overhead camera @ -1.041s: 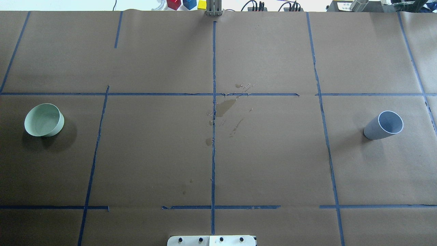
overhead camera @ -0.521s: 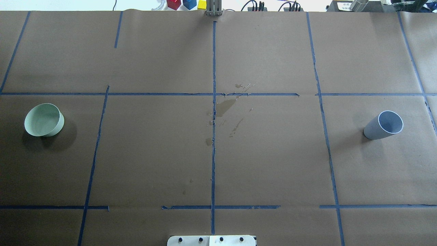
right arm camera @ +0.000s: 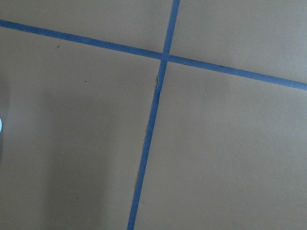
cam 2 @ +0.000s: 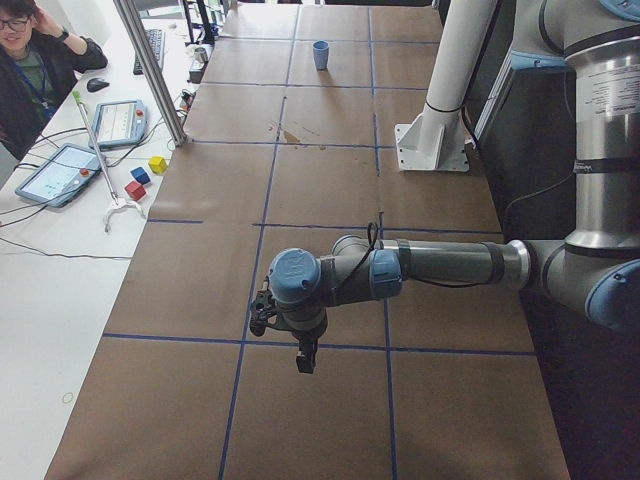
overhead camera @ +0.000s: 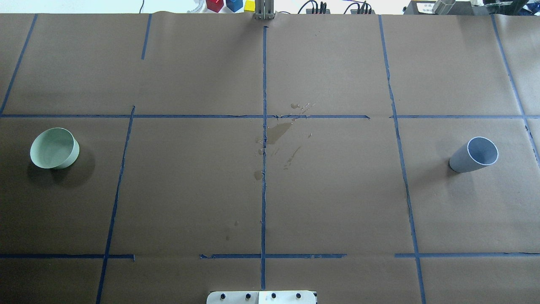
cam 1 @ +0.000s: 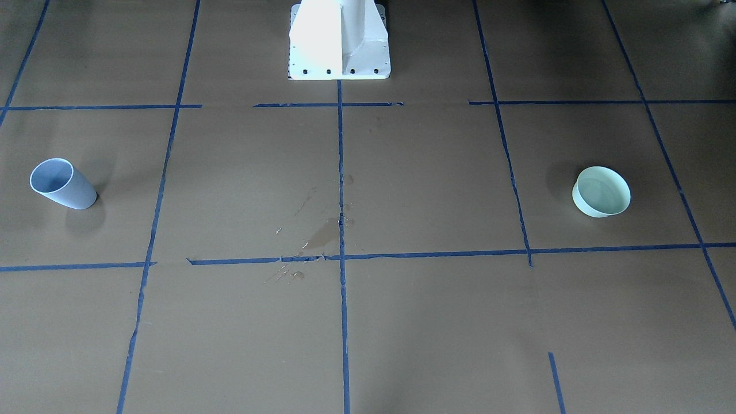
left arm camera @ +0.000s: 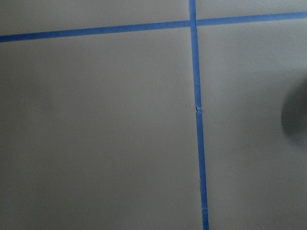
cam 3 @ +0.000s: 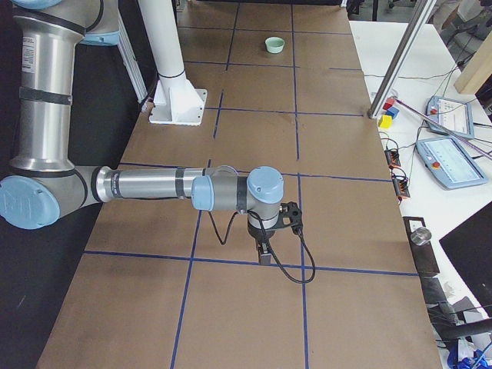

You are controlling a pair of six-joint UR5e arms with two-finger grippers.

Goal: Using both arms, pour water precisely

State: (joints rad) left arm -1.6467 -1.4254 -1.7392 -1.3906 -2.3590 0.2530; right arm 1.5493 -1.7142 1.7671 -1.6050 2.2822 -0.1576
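one blue cup [overhead camera: 473,155], green bowl [overhead camera: 55,148], water [overhead camera: 278,131] between

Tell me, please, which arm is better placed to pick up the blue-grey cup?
Right, I would judge. The blue-grey cup stands at the right end of the table, where the right arm reaches out; the left arm is over the opposite end.

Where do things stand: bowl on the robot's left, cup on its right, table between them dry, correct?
Not dry. The overhead view shows spilled water in patches on the table midway between them. The bowl is on the robot's left and the cup on its right, as you said.
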